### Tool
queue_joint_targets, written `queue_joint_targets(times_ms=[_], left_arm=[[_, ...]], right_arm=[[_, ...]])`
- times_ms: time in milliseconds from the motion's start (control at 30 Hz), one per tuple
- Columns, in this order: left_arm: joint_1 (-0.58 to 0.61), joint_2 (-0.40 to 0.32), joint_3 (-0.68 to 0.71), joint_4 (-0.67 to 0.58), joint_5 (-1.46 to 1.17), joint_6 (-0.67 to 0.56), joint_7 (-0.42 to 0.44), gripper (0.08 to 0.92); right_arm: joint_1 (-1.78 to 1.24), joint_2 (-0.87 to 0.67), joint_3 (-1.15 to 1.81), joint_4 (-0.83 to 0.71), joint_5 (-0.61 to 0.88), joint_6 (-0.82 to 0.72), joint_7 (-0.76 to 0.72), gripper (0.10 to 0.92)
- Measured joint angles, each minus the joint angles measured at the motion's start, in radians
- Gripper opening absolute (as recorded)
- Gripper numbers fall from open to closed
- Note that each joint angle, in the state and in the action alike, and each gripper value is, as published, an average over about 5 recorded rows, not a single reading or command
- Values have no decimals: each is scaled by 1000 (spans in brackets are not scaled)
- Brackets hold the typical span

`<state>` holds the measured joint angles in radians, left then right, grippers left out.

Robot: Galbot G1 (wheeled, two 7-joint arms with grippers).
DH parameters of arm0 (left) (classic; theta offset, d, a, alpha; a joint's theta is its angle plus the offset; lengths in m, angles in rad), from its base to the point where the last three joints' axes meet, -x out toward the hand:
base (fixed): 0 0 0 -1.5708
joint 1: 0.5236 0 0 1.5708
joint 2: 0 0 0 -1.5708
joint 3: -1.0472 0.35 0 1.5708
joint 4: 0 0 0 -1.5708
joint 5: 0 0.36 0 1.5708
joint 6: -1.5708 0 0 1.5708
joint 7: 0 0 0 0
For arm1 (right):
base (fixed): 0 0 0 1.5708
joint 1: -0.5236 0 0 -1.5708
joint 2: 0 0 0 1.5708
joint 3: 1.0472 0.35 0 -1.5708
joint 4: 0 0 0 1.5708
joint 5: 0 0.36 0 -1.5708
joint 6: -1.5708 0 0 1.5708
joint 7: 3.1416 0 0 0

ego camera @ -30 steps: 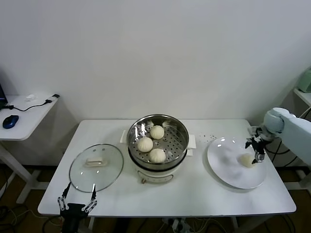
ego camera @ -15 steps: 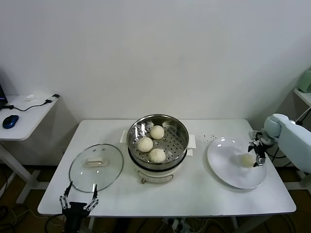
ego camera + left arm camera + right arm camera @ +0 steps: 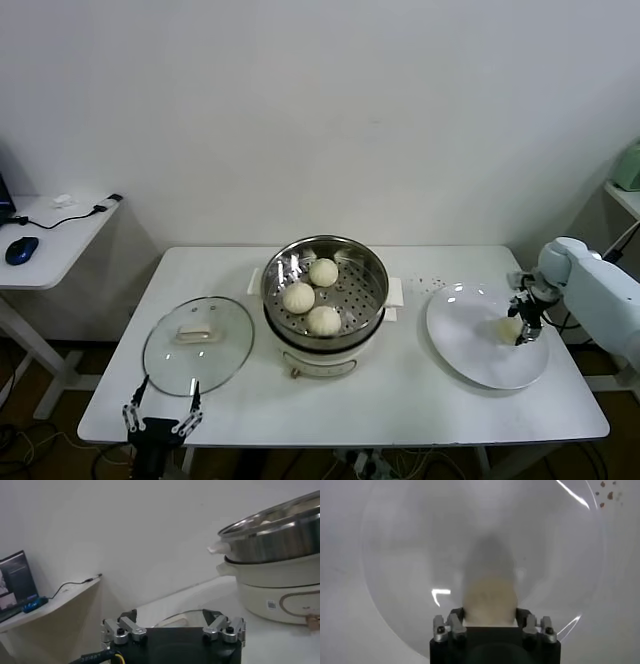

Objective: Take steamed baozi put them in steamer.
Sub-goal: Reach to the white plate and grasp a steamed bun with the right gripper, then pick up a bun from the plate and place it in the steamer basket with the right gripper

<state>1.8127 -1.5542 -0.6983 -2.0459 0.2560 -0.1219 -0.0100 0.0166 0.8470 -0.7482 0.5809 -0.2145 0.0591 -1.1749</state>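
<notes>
Last baozi [image 3: 509, 328] sits on the white plate [image 3: 470, 350] near the worktop's right edge, right gripper [image 3: 526, 318] open astride it; close gently, lift straight, carry to the steamer [image 3: 324, 290] at centre, while left gripper [image 3: 160, 422] idles open off the front-left corner.

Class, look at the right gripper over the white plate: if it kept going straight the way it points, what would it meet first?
Most likely the last baozi on the plate: the right gripper points down at it, fingers either side.
</notes>
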Motion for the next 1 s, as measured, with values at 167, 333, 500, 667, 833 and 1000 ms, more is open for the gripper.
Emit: queue_joint_targets(times_ms=[167,333,500,667,833,1000], left_arm=[[3,-1,3,-1,1,0,-2,823],[6,-2,6,-4,2,-2,-2,823],[10,-2,9,-8,2,-7,-2,823],[17,-2,16,-15,1,-11,1,823],[20,-1,23,-28,0,-9,5,823],[22,3,29,-36,-1,-11,7,823]], right_arm=[[3,-2,-2,-1,16,-1,-5,585],[16,-10,-20,9,49,-9,-5,569],[70,-18,-88,40,137,-37,1,568],[189,-8,-221,94,284,-85,9,568],[351,22,-395,159,465,-138,17,568],[515,73,-561,221,643,-187,30,568]])
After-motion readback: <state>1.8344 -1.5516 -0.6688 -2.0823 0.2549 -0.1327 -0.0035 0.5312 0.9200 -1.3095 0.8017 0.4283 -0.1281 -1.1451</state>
